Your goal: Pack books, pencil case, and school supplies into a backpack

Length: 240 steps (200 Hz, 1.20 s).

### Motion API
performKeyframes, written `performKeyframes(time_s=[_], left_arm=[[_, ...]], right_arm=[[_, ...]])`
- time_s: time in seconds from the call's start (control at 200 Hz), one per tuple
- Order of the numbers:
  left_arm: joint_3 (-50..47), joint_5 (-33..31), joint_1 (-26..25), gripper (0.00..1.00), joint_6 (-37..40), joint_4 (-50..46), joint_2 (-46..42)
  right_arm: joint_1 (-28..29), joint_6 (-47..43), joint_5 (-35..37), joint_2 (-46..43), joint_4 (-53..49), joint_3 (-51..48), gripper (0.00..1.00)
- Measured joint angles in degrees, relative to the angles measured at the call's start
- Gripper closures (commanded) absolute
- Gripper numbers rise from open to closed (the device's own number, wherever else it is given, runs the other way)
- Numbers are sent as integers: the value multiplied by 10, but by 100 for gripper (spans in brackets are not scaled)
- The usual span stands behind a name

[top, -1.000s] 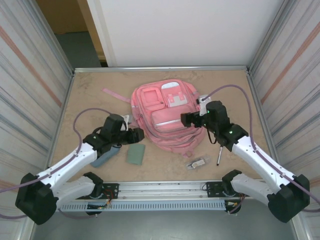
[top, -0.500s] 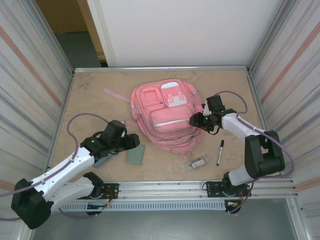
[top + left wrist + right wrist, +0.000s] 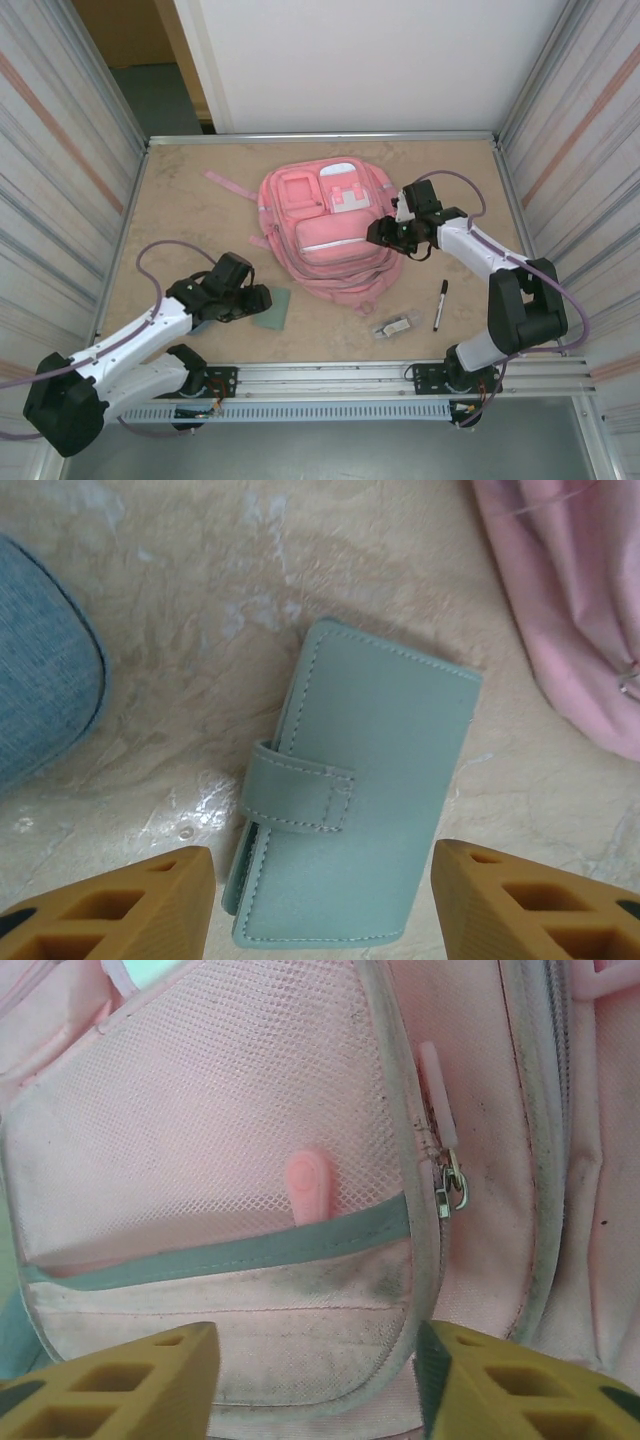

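Evidently the sage-green book (image 3: 350, 850) lay flat on the table (image 3: 200, 200), just near-left of the pink backpack (image 3: 320, 240), and its pickup was judged the step in hand. The left gripper (image 3: 325, 900) was poised over it, fingers apart and empty; a descent and a pinch across its width were called for. The right gripper (image 3: 315, 1380), fingers likewise apart, was held over the backpack's mesh pocket (image 3: 200, 1110); whether the main zip was open could not be told.

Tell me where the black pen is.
Top view: the black pen lies on the table near the right front, just right of the clear-and-grey item, in front of the pink backpack.
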Motion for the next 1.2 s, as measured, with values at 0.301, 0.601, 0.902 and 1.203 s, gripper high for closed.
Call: performKeyframes(time_s=[0.301, 0.601, 0.902, 1.203], left_arm=[[-27, 30, 0, 41, -17, 26, -26], [-45, 37, 0, 41, -26, 36, -38], [-45, 38, 4, 40, -27, 60, -54], [-3, 69, 68, 40, 2, 162, 96]], right_arm=[[3, 18, -17, 54, 2, 8, 71], [5, 150, -97, 0, 82, -3, 100], [25, 334, -54, -66, 176, 4, 100], [90, 363, 56, -87, 206, 5, 100]])
